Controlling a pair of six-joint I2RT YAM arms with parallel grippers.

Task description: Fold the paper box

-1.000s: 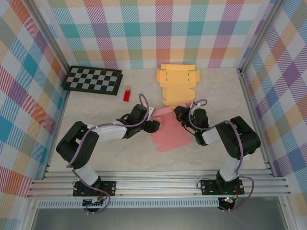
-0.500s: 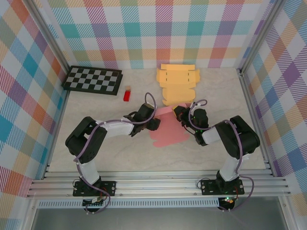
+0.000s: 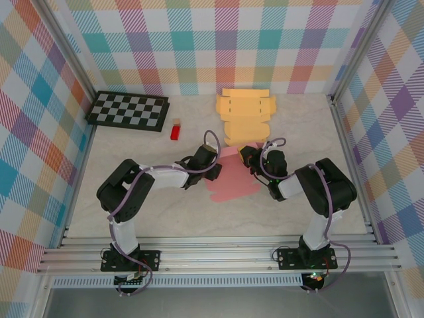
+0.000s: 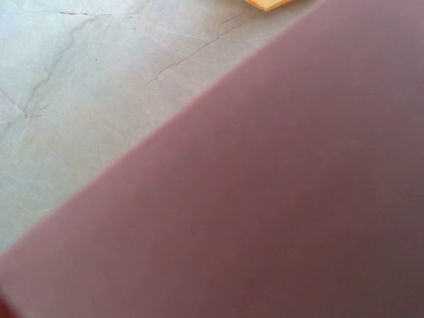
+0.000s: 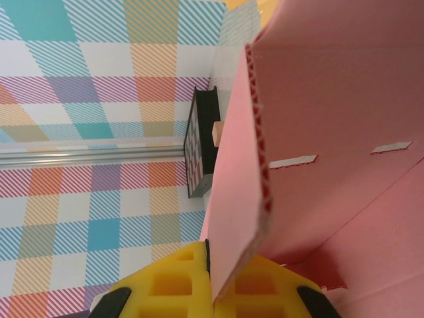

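Mid-counter [image 3: 152, 212], between the two arms: pink paper box [image 3: 235, 184], a cut blank partly lifted off the surface. Long axis roughly from far edge toward near edge, slightly slanted, with the far end just beside the orange blank [image 3: 245, 114] at the far middle.

Right jaws clenched on an upright corrugated panel of the pink box [image 5: 331, 99], yellow fingertips [image 5: 172, 285] pressed to either side of its cut edge. Left jaws up against the box's left edge. From the left wrist, a blurred pink sheet [image 4: 265, 199] very close. Cannot tell whether released or grasping.

Against a second ago: left arm stretched further toward the box, elbow swung in from the left side. Pink outline shorter at its near end. Right arm as before. Checkerboard [image 3: 128, 110] at the far left corner and red block [image 3: 175, 131] beside it, both unmoved.
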